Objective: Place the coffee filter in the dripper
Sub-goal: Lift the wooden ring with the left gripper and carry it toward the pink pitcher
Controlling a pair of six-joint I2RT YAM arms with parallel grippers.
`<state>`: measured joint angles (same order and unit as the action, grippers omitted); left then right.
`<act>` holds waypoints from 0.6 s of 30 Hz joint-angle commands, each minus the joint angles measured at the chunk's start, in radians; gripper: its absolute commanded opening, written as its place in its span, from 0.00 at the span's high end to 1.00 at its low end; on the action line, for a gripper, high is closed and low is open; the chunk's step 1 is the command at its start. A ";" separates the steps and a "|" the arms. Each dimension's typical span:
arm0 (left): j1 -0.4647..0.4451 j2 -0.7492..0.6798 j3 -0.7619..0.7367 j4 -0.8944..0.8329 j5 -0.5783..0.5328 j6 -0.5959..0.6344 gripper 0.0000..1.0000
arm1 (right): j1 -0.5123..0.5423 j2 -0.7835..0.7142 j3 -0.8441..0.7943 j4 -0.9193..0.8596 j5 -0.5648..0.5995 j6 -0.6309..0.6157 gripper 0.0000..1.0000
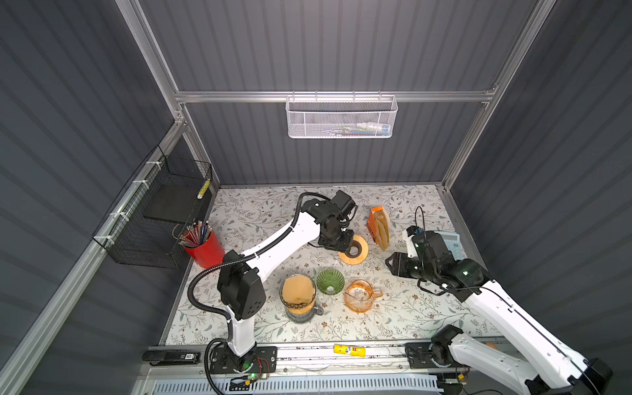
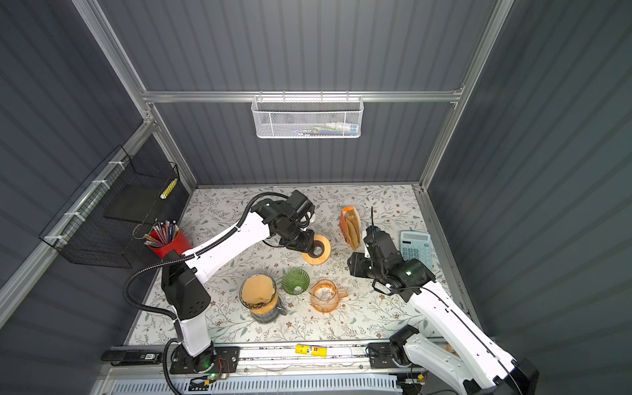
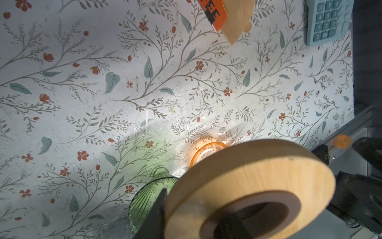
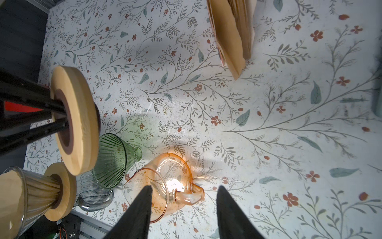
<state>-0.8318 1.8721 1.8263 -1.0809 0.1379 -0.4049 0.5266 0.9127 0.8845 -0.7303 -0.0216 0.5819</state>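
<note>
A green glass dripper (image 1: 330, 280) (image 4: 112, 159) stands empty at the table's middle front. Left of it, a clear dripper (image 1: 297, 297) on a glass carafe holds a brown coffee filter (image 1: 298, 290) (image 4: 10, 198). My left gripper (image 1: 349, 248) (image 3: 196, 217) is shut on a wooden ring (image 1: 355, 251) (image 3: 258, 175), one finger in its hole and one outside, above and behind the green dripper. The right gripper (image 1: 390, 265) (image 4: 184, 187) hangs open and empty to the right, above an orange glass pitcher (image 1: 360, 295) (image 4: 157, 186).
An orange pack of brown filters (image 1: 379, 227) (image 4: 233, 35) stands behind the ring. A blue calculator (image 2: 415, 248) lies at the right edge. A red pencil cup (image 1: 203, 246) stands at the left. A yellow tube (image 1: 349, 349) lies on the front rail.
</note>
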 commanded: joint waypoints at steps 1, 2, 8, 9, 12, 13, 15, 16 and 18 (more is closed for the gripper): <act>-0.038 0.009 0.027 -0.034 0.000 -0.018 0.71 | -0.007 -0.016 0.022 -0.025 -0.008 -0.008 0.48; -0.047 0.012 0.028 -0.038 -0.004 -0.018 0.71 | -0.007 -0.018 0.021 -0.026 -0.010 -0.007 0.48; -0.093 0.021 -0.008 -0.028 0.008 -0.034 0.71 | -0.009 -0.028 0.027 -0.032 -0.014 -0.010 0.48; -0.102 0.025 -0.009 -0.035 -0.001 -0.032 0.70 | -0.008 -0.029 0.027 -0.032 -0.014 -0.011 0.48; -0.119 0.032 -0.007 -0.054 -0.024 -0.029 0.71 | -0.008 -0.032 0.025 -0.033 -0.017 -0.008 0.48; -0.126 0.034 -0.012 -0.054 -0.025 -0.031 0.71 | -0.009 -0.032 0.024 -0.032 -0.018 -0.007 0.49; -0.138 0.032 -0.032 -0.043 -0.021 -0.045 0.71 | -0.010 -0.035 0.019 -0.030 -0.021 -0.003 0.49; -0.145 0.029 -0.048 -0.034 -0.021 -0.051 0.71 | -0.008 -0.035 0.019 -0.030 -0.021 -0.001 0.49; -0.155 0.028 -0.071 -0.028 -0.038 -0.058 0.70 | -0.009 -0.040 0.017 -0.030 -0.023 0.002 0.49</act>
<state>-0.9737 1.8912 1.7832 -1.1023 0.1192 -0.4393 0.5232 0.8886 0.8848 -0.7338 -0.0387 0.5797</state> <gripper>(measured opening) 0.361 0.513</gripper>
